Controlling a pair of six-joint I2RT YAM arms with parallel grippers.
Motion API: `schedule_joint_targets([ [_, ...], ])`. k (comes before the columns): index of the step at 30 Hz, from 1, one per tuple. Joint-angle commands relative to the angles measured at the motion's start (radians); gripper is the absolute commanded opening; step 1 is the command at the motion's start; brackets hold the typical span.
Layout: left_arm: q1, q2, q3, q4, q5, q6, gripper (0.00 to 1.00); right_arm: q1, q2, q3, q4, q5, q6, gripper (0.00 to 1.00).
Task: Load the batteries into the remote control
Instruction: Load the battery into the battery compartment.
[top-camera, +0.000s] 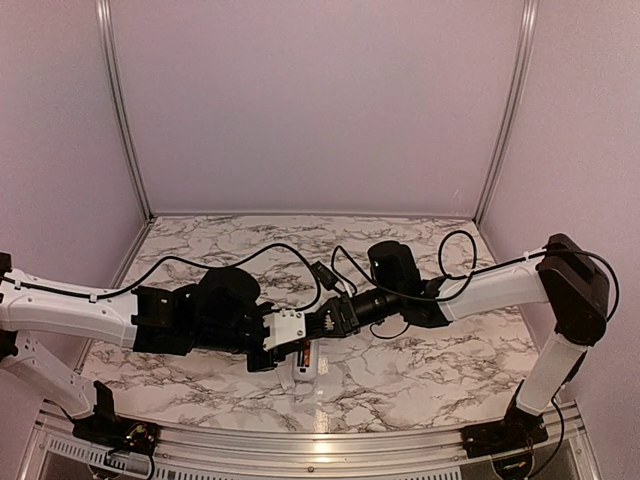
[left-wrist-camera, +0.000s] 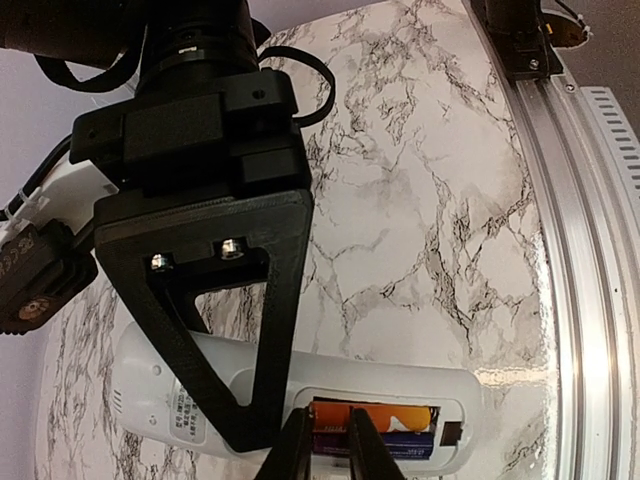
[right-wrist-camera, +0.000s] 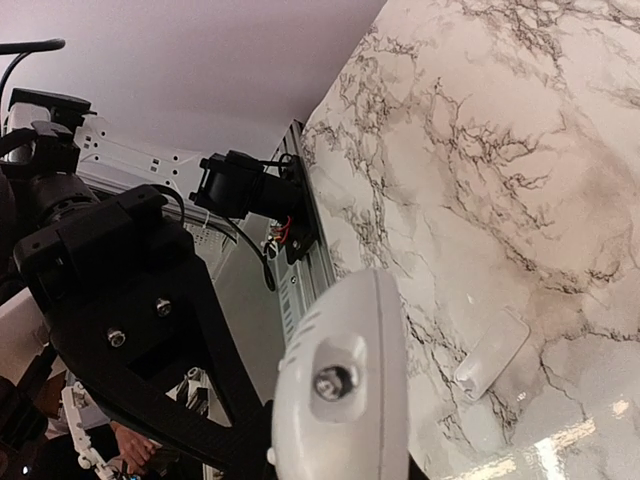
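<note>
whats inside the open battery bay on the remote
An orange battery lies along the top of the open bay in the remote control, with a dark one below it. Black gripper fingers cover the bay's left end, so the cells' ends there cannot be seen.

We are looking at a robot lab cell: plain pale walls (top-camera: 320, 100) are enclosing a marble-patterned table (top-camera: 430, 375), aluminium posts (top-camera: 124, 110) are framing the corners, and two arms (top-camera: 60, 305) are sitting bolted to a rail (top-camera: 300, 447) at its edge

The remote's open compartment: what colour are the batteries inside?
The orange battery lies beside a dark battery; best seen in the left wrist view.
</note>
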Motion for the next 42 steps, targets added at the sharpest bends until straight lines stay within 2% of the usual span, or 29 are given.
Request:
schedule_joint_targets([
  [1, -0.005, 0.032, 0.013, -0.087, 0.065, -0.016, 0.13, 0.010, -0.056, 0.072, 0.057, -0.006, -0.018, 0.00],
  [18, -0.005, 0.098, 0.030, -0.133, 0.085, -0.039, 0.10, 0.004, -0.087, 0.098, 0.063, -0.017, -0.031, 0.00],
  [25, -0.008, 0.135, 0.035, -0.156, 0.014, -0.025, 0.10, 0.002, -0.103, 0.092, 0.105, -0.034, 0.000, 0.00],
  [32, -0.026, 0.173, 0.041, -0.166, -0.099, -0.005, 0.09, 0.002, -0.099, 0.062, 0.225, -0.065, 0.097, 0.00],
  [42, -0.043, 0.226, 0.057, -0.196, -0.207, 0.002, 0.08, 0.001, -0.098, 0.053, 0.282, -0.077, 0.160, 0.00],
])
